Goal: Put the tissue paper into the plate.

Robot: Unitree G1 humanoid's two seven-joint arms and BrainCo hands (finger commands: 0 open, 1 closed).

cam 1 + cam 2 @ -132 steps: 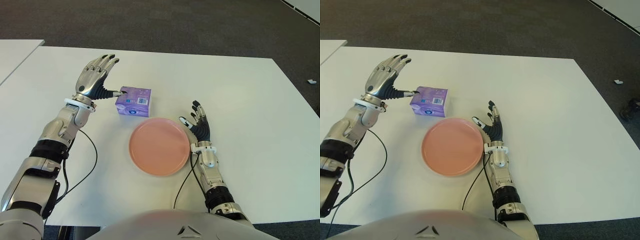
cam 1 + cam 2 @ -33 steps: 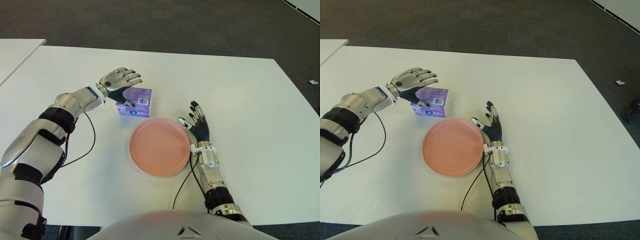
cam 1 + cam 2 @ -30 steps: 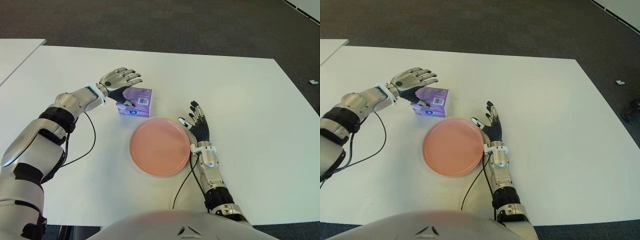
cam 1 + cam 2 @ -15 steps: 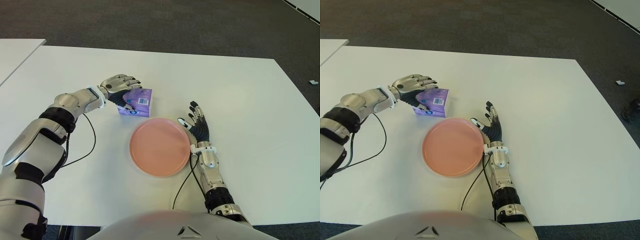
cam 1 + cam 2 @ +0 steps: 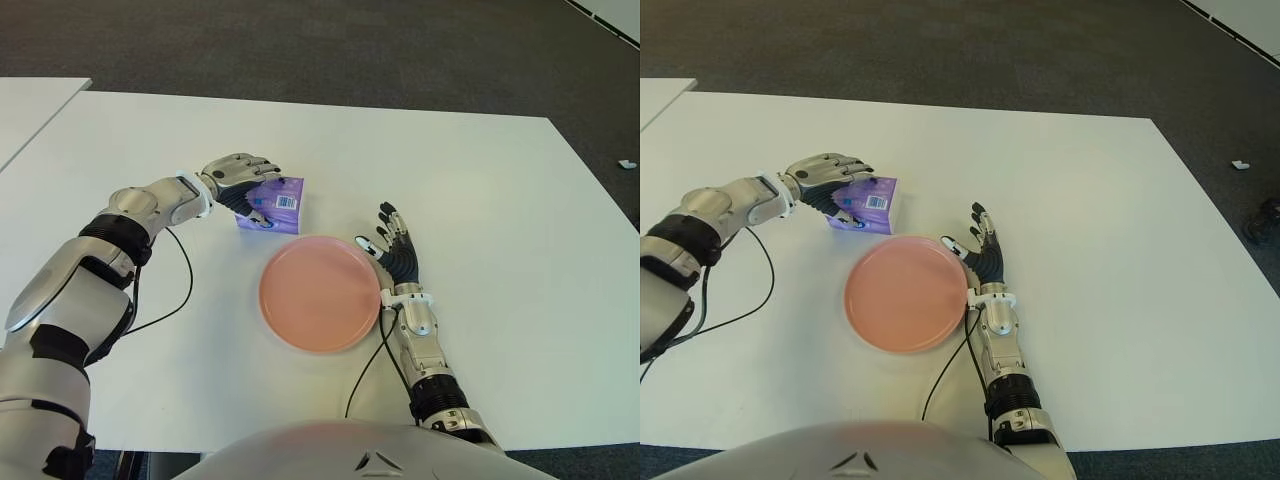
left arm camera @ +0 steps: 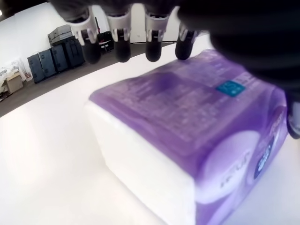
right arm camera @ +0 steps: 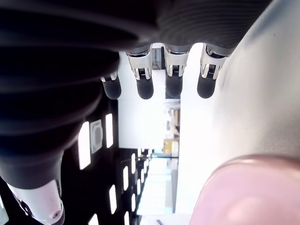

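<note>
A: What is different compared with a second ago?

B: The left hand [image 5: 240, 172], left of centre in the left eye view, has come down over the tissue paper [image 5: 272, 203]. A second ago its fingers were spread to the left of the purple pack; now they reach over its far edge, with the thumb at the near side.

A: So is it gripped?

B: I judge it is open rather than closed. In the left wrist view the fingertips [image 6: 123, 48] hang just past the pack's far edge, apart from the wrapper, so the hand is cupped around it but not yet pinching.

A: Where is the pack itself?

B: On the white table [image 5: 480, 180], just beyond the upper-left rim of the pink plate [image 5: 320, 294], near it but not touching. It has not left the table.

A: And the other hand?

B: The right hand [image 5: 392, 248] shows just beside the plate's right edge, fingers spread and holding nothing.

A: What does that mean for the task?

B: The reach looks finished; the squeeze, the lift and the short carry towards the plate remain.
</note>
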